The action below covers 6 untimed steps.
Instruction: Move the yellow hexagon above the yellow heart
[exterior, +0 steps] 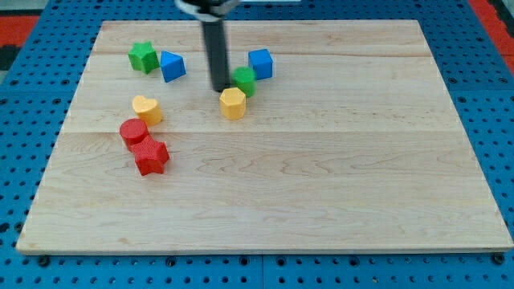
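Observation:
The yellow hexagon (233, 103) lies on the wooden board, a little above the board's middle. The yellow heart (147, 108) lies to its left, at about the same height in the view. My tip (220, 88) is the lower end of the dark rod that comes down from the view's top. It stands just above and slightly left of the yellow hexagon, close to it, and just left of the green cylinder (244, 81).
A blue cube (260, 63) sits right of the green cylinder. A green star (143, 57) and a blue triangular block (172, 66) lie at the upper left. A red cylinder (133, 132) and a red star (150, 156) lie below the heart. The wooden board (337, 177) rests on blue pegboard.

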Tool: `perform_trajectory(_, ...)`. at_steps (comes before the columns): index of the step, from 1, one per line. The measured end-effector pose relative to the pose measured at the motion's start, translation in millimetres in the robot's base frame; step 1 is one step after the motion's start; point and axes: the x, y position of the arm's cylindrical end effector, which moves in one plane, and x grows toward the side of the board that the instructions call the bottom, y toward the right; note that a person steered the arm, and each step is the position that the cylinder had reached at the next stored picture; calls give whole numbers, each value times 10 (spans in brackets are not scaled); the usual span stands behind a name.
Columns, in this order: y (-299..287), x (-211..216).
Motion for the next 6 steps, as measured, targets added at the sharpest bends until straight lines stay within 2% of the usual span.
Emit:
perform_trajectory(1,602,25)
perform_trajectory(2,553,382)
perform_trajectory(3,-54,580)
perform_trajectory(4,-528,261)
perform_trajectory(5,-188,66)
perform_trajectory(6,-122,-275)
